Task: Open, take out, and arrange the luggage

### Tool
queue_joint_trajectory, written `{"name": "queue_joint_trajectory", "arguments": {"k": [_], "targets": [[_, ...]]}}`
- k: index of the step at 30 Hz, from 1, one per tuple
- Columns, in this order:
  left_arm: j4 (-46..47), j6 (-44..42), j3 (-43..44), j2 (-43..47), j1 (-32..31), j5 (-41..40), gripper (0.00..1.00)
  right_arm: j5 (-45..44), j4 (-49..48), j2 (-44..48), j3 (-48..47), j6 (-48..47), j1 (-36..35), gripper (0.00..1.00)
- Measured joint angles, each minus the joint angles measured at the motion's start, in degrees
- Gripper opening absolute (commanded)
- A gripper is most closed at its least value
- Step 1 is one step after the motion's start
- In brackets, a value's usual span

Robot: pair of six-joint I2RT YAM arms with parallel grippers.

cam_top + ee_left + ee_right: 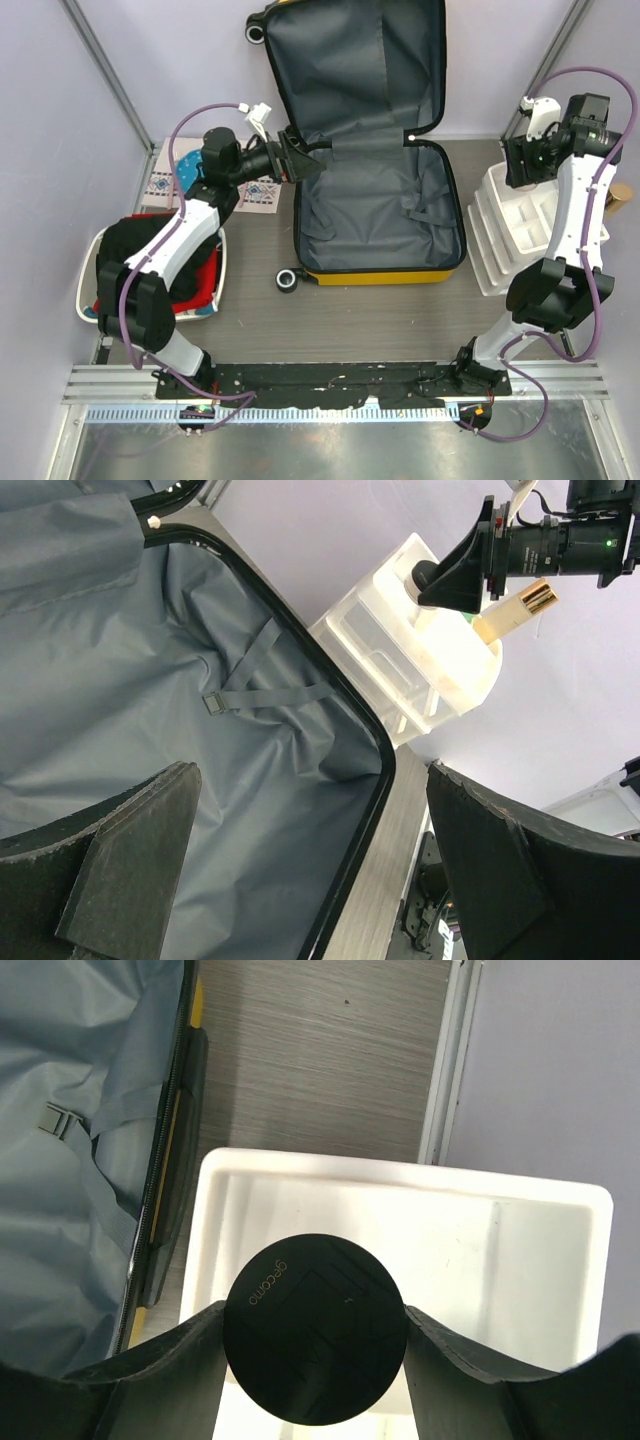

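The yellow luggage (380, 190) lies open mid-table, its lid (360, 60) raised against the back wall and its grey lining (150, 680) bare apart from the straps. My left gripper (305, 158) hangs open over the case's left rim near the hinge; in the left wrist view (310, 780) nothing is between its fingers. My right gripper (313, 1312) is shut on a round black-topped container (314, 1328) above the white tray (500, 1250), which stands right of the case (510, 230).
A white basket (88, 285) with dark and red clothes sits at the left front. A patterned cloth (160, 185) lies behind it. A cream bottle with a gold cap (515, 610) shows by the tray. Metal frame posts stand at both back corners.
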State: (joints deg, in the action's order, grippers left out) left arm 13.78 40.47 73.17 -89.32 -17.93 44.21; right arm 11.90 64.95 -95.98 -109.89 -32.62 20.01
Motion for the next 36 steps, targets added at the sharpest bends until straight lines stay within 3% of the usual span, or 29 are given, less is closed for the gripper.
{"name": "queue_joint_trajectory", "arguments": {"k": [6, 10, 12, 23, 30, 36], "targets": [[0.3, 0.1, 0.0, -1.4, 0.0, 0.4, 1.00, 0.0, -2.2, 0.2, 3.7, 0.0, 0.5, 0.52], [0.2, 0.1, 0.0, -1.6, 0.0, 0.4, 1.00, 0.3, -3.9, 0.2, 5.0, 0.1, 0.5, 0.78], [0.2, 0.0, 0.0, -1.6, 0.0, 0.4, 1.00, 0.4, -4.5, 0.2, 5.5, 0.4, 0.5, 0.86], [-2.5, -1.7, 0.7, -1.7, 0.0, 0.4, 0.99, 1.6, -5.6, 0.2, 3.9, 2.0, 0.5, 0.88], [-19.7, -8.3, 12.6, -4.9, 0.5, 0.4, 1.00, 4.9, -7.2, 0.1, -4.7, 6.1, -1.2, 0.89], [-43.1, -20.3, 28.1, -10.1, 3.7, -1.8, 1.00, 7.0, -13.9, -1.7, -8.9, 13.6, -7.6, 0.91]]}}
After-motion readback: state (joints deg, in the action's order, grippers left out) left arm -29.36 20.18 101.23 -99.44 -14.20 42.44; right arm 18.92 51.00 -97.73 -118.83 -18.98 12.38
